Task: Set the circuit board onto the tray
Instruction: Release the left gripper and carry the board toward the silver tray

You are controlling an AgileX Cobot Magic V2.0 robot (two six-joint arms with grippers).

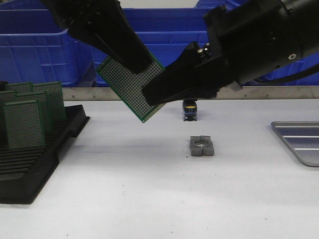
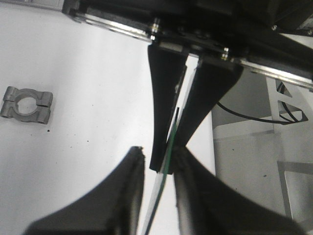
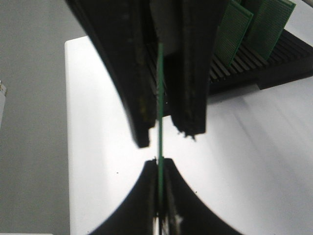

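Observation:
A green perforated circuit board (image 1: 124, 84) hangs tilted in the air above the white table, between both arms. My right gripper (image 1: 149, 95) is shut on its lower right edge; in the right wrist view (image 3: 160, 164) both pads press the board's thin edge (image 3: 160, 98). My left gripper (image 1: 141, 63) reaches the board from the upper left; in the left wrist view (image 2: 159, 152) its jaws stand apart, with a gap beside the board edge (image 2: 161, 196). The silver-grey ridged tray (image 1: 304, 130) lies at the table's right edge, apart from both grippers.
A black slotted rack (image 1: 30, 164) at the left holds several upright green boards (image 1: 25, 122). A small grey split clamp (image 1: 202, 146) lies mid-table below the grippers. A small dark object (image 1: 190, 110) stands behind it. Blue bins (image 1: 30, 50) line the back.

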